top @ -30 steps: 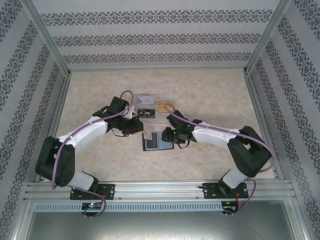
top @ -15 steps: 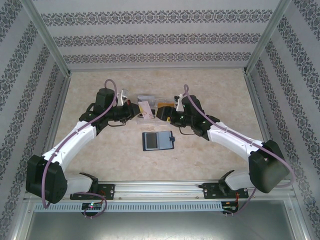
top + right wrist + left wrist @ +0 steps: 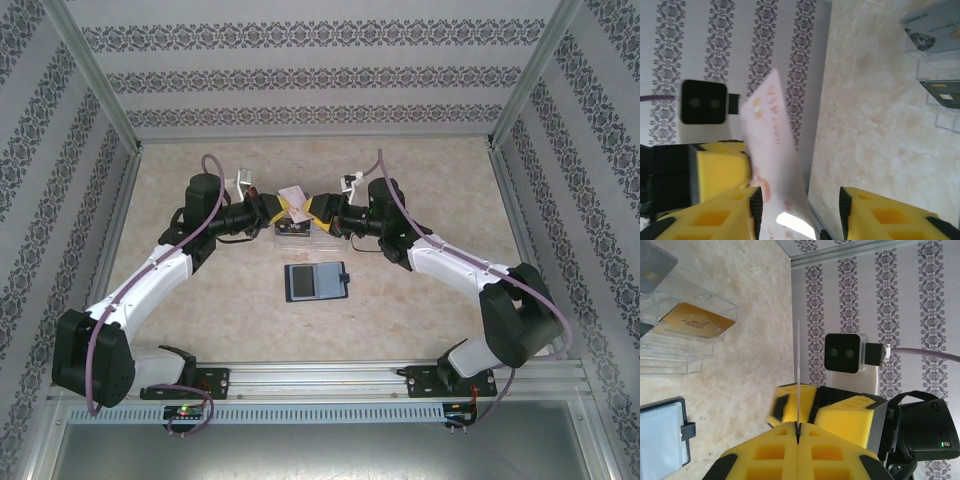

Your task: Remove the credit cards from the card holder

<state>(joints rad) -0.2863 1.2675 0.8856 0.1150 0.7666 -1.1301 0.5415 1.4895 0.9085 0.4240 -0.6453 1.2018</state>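
Note:
The card holder [image 3: 315,281] lies open and flat on the table, its grey-blue inside up and its tab to the right; its corner also shows in the left wrist view [image 3: 662,435]. My left gripper [image 3: 280,208] hangs above the clear box, shut on a pale pink-printed credit card [image 3: 293,192], seen edge-on as a thin line [image 3: 798,370] rising from the pressed fingertips [image 3: 798,426]. My right gripper [image 3: 312,208] faces it tip to tip. Its jaws stand apart around the same card [image 3: 772,140], which lies near the left finger and clear of the right one [image 3: 800,205].
A clear plastic compartment box [image 3: 296,228] sits on the table under both grippers. It holds a gold card [image 3: 695,322], a grey card [image 3: 932,25] and a dark card [image 3: 945,95]. Patterned walls and metal frame posts ring the table.
Both arms have lifted away from the card holder and moved back over the clear box. The left gripper carries the pale card, and the right gripper has come in against it.

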